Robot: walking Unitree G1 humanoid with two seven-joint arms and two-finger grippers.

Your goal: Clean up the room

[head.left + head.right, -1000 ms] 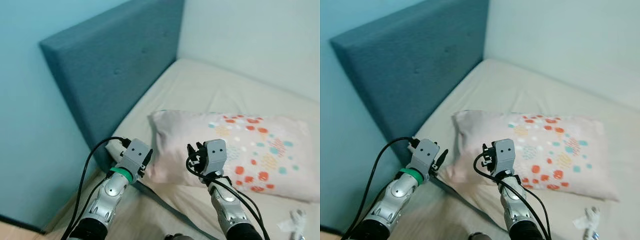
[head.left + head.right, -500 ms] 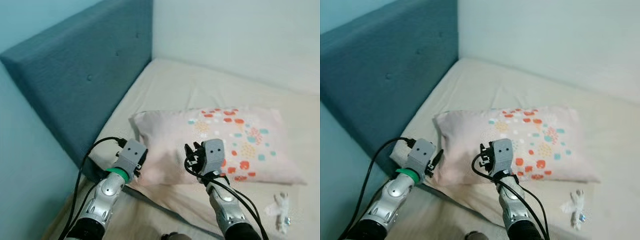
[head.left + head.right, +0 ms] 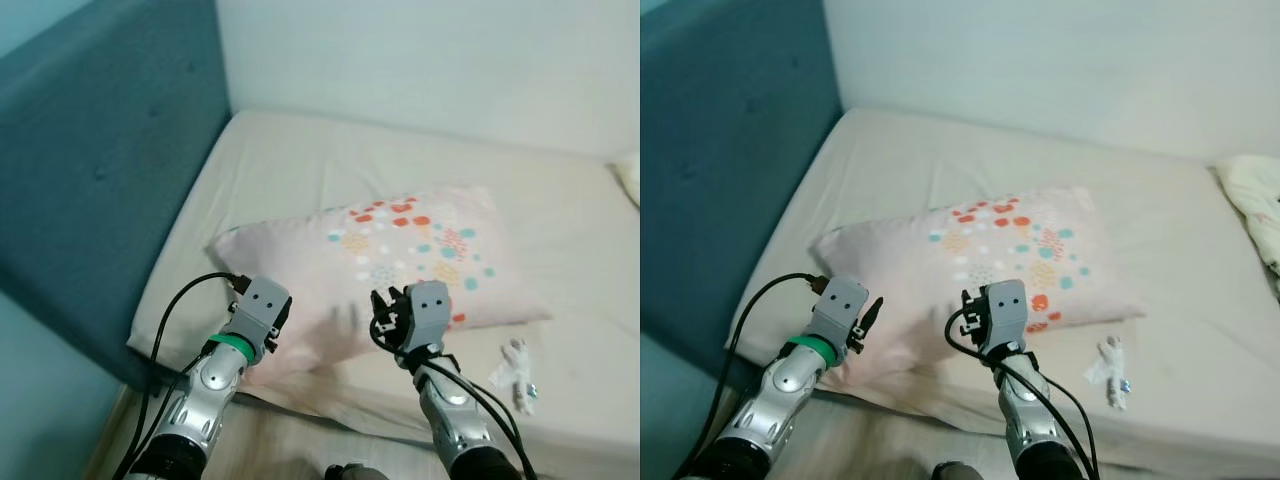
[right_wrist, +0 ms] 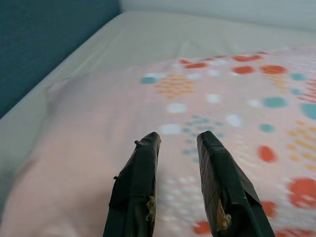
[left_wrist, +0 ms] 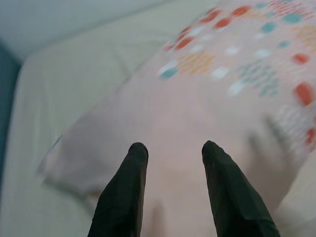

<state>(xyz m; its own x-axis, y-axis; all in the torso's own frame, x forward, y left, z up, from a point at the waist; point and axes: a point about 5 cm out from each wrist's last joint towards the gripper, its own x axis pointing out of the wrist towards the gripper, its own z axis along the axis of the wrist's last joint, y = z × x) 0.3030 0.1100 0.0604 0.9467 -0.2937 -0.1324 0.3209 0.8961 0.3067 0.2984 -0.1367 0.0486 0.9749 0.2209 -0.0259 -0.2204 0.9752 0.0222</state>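
A pink pillow with coloured dots lies aslant on the beige bed. Both arms are raised in front of me, at the pillow's near edge. My left gripper is open above the pillow's plain pink corner, with nothing between its fingers. My right gripper is also open and holds nothing; it points across the dotted part of the pillow. In the head views the left gripper is at the pillow's near left corner. The right gripper is at the middle of its near edge.
A small crumpled white thing lies on the sheet to the right of the pillow, near the bed's front edge. A blue padded headboard rises on the left. A cream bundle is at the right edge. A pale wall stands behind.
The whole picture has shifted: the camera swung to the right, bringing the cream bundle into view. Both arms keep the same pose before me.
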